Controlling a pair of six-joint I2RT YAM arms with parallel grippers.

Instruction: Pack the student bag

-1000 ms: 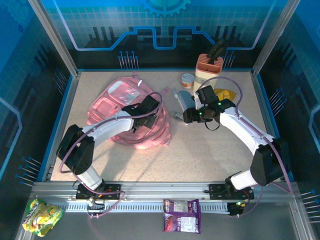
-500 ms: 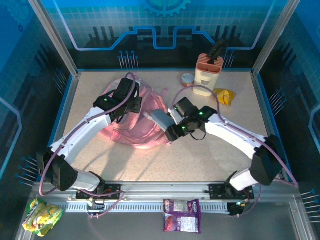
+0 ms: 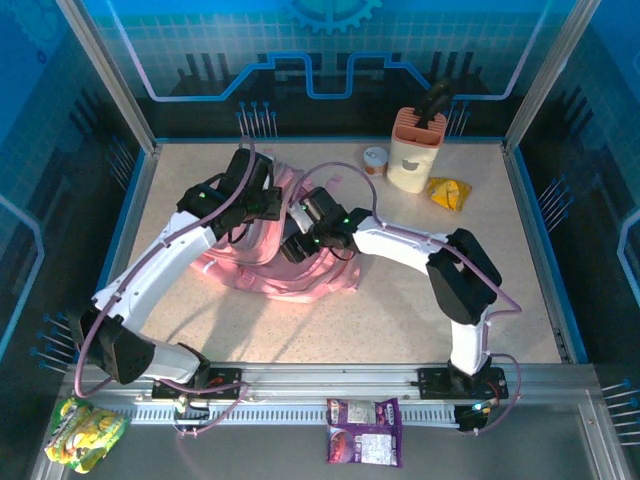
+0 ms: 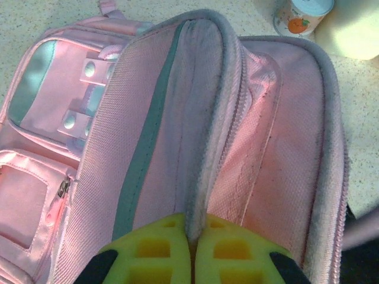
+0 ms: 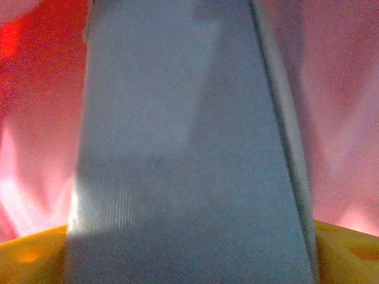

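Only my left jaws clamped: left gripper (image 4: 190, 245) pinches floppy rim of student bag (image 4: 266, 148), best hold; right gripper (image 5: 189, 260) releases stiff grey slab (image 5: 177, 118).

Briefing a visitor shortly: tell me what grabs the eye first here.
The soft pink fabric backpack lies left of centre on the speckled table, its mouth edge pinched by the left pincer. The right pincer is releasing a flat grey object with pink fabric around it.
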